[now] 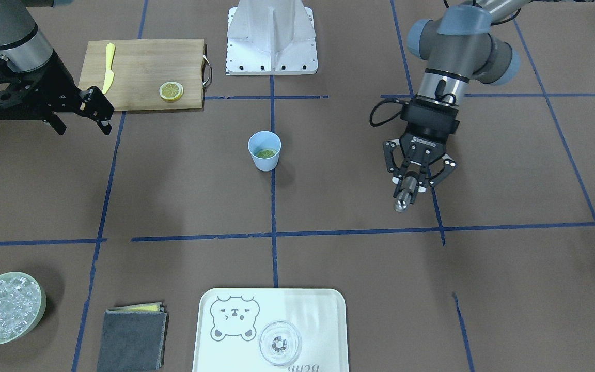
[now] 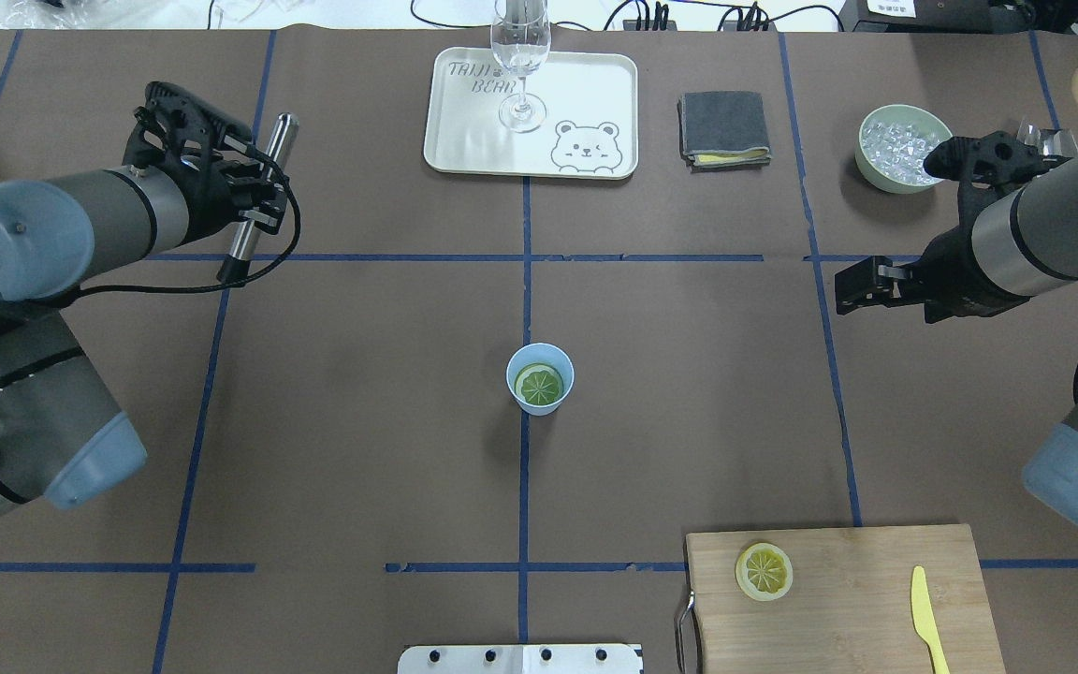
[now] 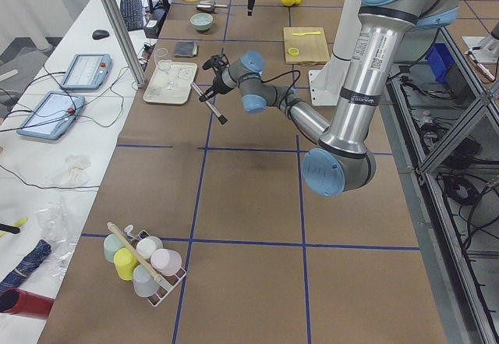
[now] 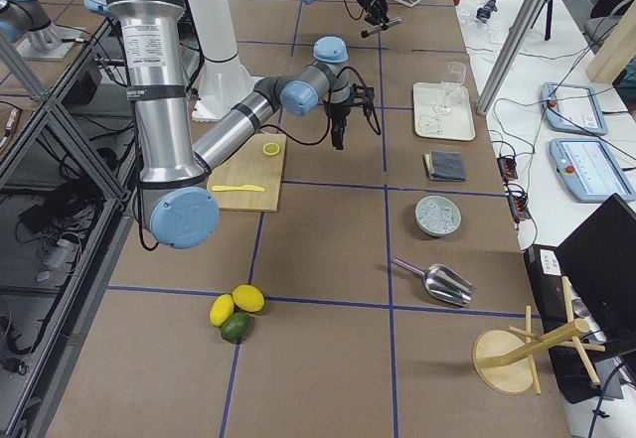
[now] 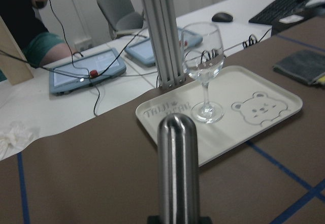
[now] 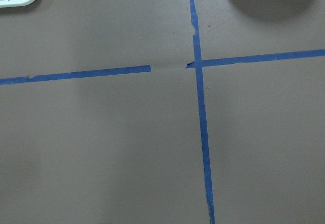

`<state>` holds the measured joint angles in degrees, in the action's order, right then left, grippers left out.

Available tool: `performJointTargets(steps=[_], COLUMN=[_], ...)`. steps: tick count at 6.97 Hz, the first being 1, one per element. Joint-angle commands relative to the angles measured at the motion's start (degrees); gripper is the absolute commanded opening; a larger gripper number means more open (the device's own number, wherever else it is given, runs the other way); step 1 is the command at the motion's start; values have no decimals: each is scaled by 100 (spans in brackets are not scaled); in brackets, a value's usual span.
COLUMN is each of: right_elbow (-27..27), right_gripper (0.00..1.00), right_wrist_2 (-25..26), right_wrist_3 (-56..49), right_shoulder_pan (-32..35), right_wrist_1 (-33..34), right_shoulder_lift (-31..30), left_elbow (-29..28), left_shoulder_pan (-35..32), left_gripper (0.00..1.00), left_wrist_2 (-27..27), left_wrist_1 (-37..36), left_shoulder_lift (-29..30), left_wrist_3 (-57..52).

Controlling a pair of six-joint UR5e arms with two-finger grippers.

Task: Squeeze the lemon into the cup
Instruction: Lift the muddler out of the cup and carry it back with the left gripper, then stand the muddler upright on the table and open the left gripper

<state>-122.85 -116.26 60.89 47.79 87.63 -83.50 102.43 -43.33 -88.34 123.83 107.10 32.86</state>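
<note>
Left gripper (image 1: 409, 183) clamped on steel rod (image 1: 403, 199), parked aside, well apart from cup (image 1: 264, 162). Lemon (image 1: 266, 153) lies flat inside cup; we judge pressing comes next. Right gripper (image 1: 98, 109) hangs near cutting board (image 1: 142, 62); we cannot tell its jaw gap.

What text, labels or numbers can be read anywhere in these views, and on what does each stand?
"TAIJI BEAR": printed on the white rectangular plastic tray with the bear drawing, next to the clear stemmed glass; the first word is slightly uncertain.
White code sticker on the near grey robot arm, exterior left view: too small to read.
No other text is legible.
</note>
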Motion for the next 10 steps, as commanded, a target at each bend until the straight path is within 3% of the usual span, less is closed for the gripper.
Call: performJointTargets(steps=[1,2,4,6,10], right_elbow=[77,95,86,95,95], right_gripper=[100,100,100,100,100], right_wrist_2=[7,-2,-11,-11,-11], right_wrist_3=[-7,-16,1,10,-7], right_shoulder_pan=[28,46,46,46,46], right_wrist_1=[0,0,0,0,-9], right_shoulder_lift=[35,35,35,26,26], left_elbow=[-265,-285,-485,-864,-804], left_shoulder_pan=[-743,-895,-915,-880,-818], left_gripper=[0,0,0,0,0], left_wrist_2=[-1875,-2828,-2900,-2917,-3172], left_wrist_1=[-1330,-1475,-1633,-1801,-1731], left_shoulder_lift=[-23,-380,-865,-867,-779], left_wrist_3=[88,219,1166,1808,2049])
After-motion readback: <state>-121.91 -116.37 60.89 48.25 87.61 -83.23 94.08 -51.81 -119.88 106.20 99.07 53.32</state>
